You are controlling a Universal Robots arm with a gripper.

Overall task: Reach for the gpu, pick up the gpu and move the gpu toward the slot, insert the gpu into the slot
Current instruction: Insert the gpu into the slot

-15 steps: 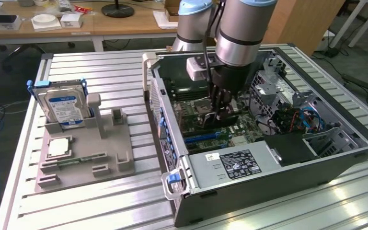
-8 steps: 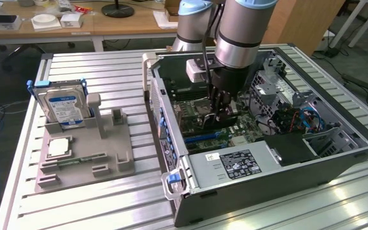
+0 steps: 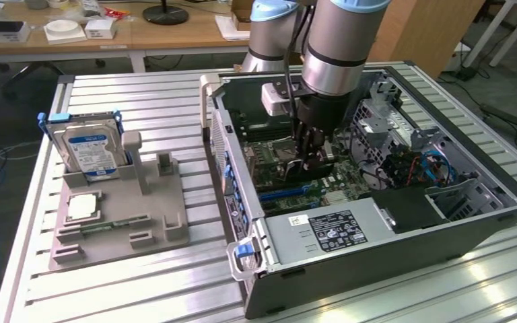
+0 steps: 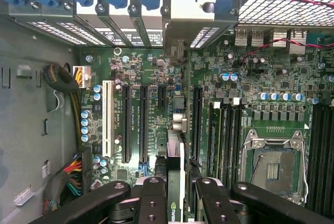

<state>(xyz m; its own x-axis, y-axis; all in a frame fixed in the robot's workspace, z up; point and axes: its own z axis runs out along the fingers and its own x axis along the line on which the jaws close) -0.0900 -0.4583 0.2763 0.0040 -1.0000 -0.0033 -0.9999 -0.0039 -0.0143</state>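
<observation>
The gripper (image 4: pixel 176 195) pinches the gpu (image 4: pixel 176 145) edge-on between its black fingers (image 4: pixel 152 198), the card standing upright with its silver bracket reaching up to the rear slot covers. In the exterior view the gripper (image 3: pixel 315 165) is sunk deep inside the open computer case (image 3: pixel 474 222), right over the motherboard (image 4: pixel 250 104). This looks like the insertion step: the card's lower edge appears to sit at or just above a slot (image 4: pixel 197 122), though whether it is fully seated cannot be told. Finishing calls for a straight downward press with the card kept square to the slot and the bracket lined up with the rear opening.

The case also holds the power supply (image 3: pixel 326 229), blue cables and an empty CPU socket (image 4: pixel 272 164). On the grey fixture tray (image 3: pixel 164 232), well apart on the exterior view's left, 1 hard drive (image 3: pixel 88 148) stands upright in its holder, with a small chip (image 3: pixel 81 207) and a memory stick (image 3: pixel 115 221) lying flat.
</observation>
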